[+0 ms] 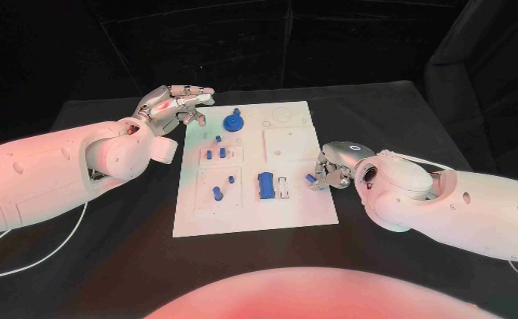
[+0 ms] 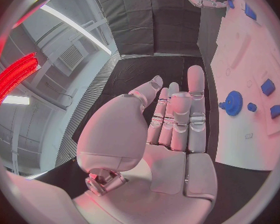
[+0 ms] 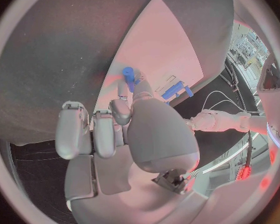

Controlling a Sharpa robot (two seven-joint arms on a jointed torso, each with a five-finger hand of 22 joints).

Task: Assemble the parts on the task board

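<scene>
Right robot hand at task board right edge, apparently pinching a small blue part; left robot hand empty, fingers apart, far-left

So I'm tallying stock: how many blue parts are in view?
8, perhaps more hidden: gear; five small pegs at the board's left; rectangular block mid-board; one piece at the right hand.

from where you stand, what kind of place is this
Probably a robot lab or test cell. A black table is closed in by black curtains, a white task board with small blue parts lies on it, and the left wrist view shows an industrial ceiling with strip lights.
</scene>
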